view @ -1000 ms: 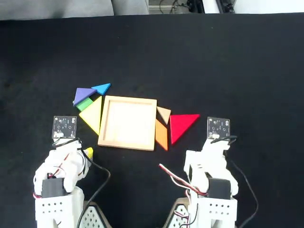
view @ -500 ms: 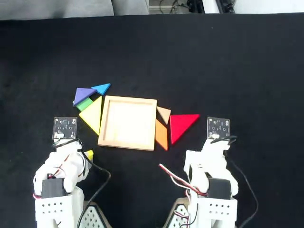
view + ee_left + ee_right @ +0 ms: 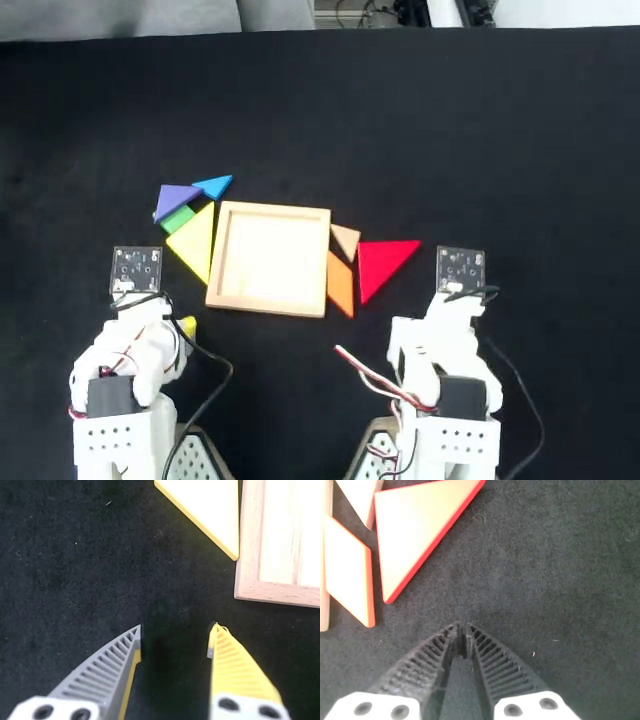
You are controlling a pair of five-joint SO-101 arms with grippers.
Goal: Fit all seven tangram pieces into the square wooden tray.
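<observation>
The left pincer (image 3: 176, 627) is spread near the wooden tray (image 3: 250, 555) at the high view's centre. The right pincer (image 3: 462, 626) is pressed together near the red triangle (image 3: 415, 530).

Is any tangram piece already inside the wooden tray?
No, the wooden tray is bare inside; the red triangle and the rest lie outside it.

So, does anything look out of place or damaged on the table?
Nothing looks damaged. The wooden tray is empty and slightly rotated; the purple triangle seems to lie partly over the green piece.
</observation>
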